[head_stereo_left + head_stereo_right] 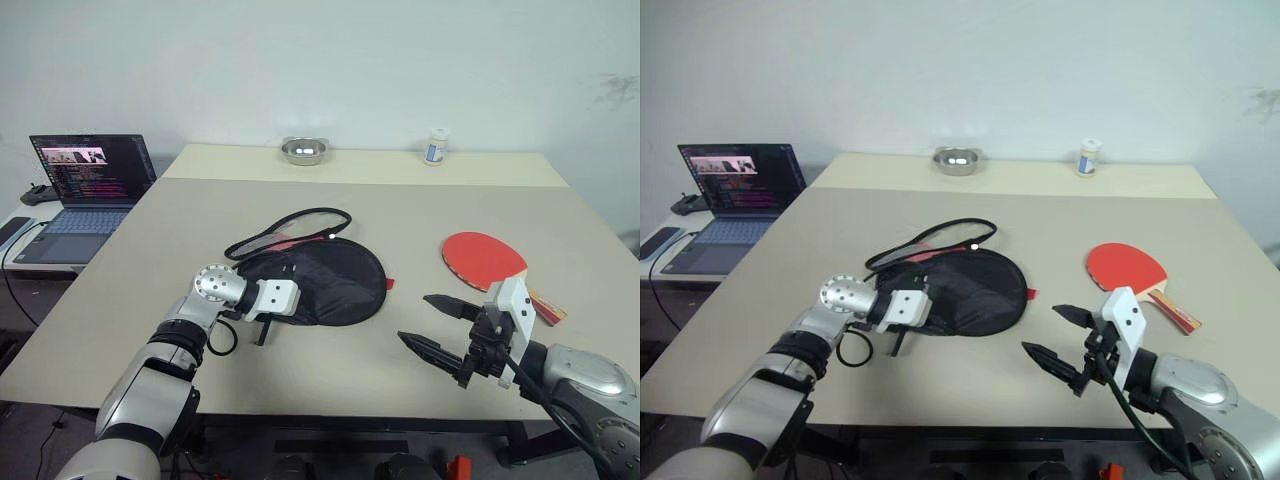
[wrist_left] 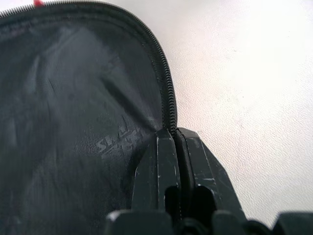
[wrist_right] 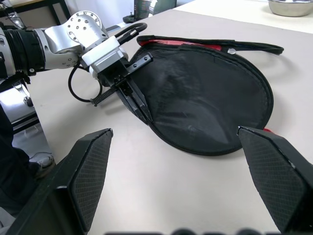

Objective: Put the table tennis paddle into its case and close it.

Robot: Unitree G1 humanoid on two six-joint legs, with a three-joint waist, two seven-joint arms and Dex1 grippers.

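Two grippers are at work over the near half of the beige table [image 1: 300,390]. Nearest the edge, the right gripper [image 1: 432,325] hovers above bare tabletop with its two black fingers spread wide and nothing between them; it points toward the middle of the table.

To its left, the left gripper [image 3: 139,105] reaches in low, its fingers pressed together and pinching the black zip edging [image 2: 164,78] of the case [image 1: 325,280] at the near-left rim. The left wrist view confirms it: the fingertips [image 2: 168,147] meet tightly on the zipper teeth, with black fabric to one side and bare table to the other.

That pouch lies flat near the centre of the table, black side up, a sliver of red showing at its right edge and along its far rim. A black cord [image 1: 300,222] loops out from its far side.

Well apart from it, to the right, the table tennis paddle [image 1: 485,258] lies red face up, its striped handle pointing toward the near-right corner, just beyond the right gripper.

Farther back, a metal bowl [image 1: 304,151] and a small white bottle [image 1: 436,146] stand near the far edge. An open laptop [image 1: 85,185] sits on a side desk beyond the left edge.
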